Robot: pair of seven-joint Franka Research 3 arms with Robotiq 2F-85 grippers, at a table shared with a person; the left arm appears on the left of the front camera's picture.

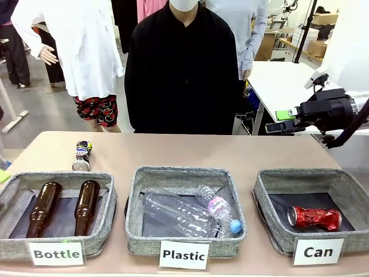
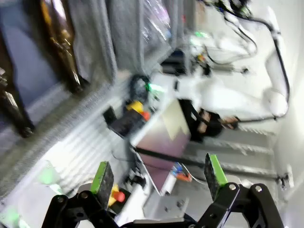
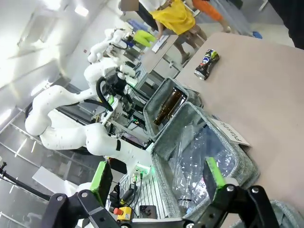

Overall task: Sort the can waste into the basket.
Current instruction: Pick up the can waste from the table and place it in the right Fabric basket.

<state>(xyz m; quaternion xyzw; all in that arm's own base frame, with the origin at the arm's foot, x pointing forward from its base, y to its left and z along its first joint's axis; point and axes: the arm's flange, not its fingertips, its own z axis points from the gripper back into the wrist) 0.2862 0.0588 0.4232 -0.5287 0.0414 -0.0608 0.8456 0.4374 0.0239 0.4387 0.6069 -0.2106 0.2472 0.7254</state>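
A shiny red crushed can (image 1: 314, 217) lies inside the grey basket (image 1: 311, 176) labelled "Can" at the right. A dark can with silver ends (image 1: 82, 156) lies on its side on the table behind the "Bottle" bin; it is also at the far end of the table in the right wrist view (image 3: 206, 63). My right gripper (image 1: 282, 121) hovers high above the table's back right, pointing left, well clear of the basket. In its own view it (image 3: 157, 175) is open with nothing between the fingers. My left gripper (image 2: 159, 175) is open and empty, off the table's edge.
A "Bottle" bin (image 1: 57, 179) holds two brown glass bottles (image 1: 86, 205). The middle "Plastic" bin (image 1: 181, 173) holds clear plastic bottles (image 1: 190, 214). A person in black (image 1: 181, 69) stands at the far edge. Bare tabletop runs behind the bins.
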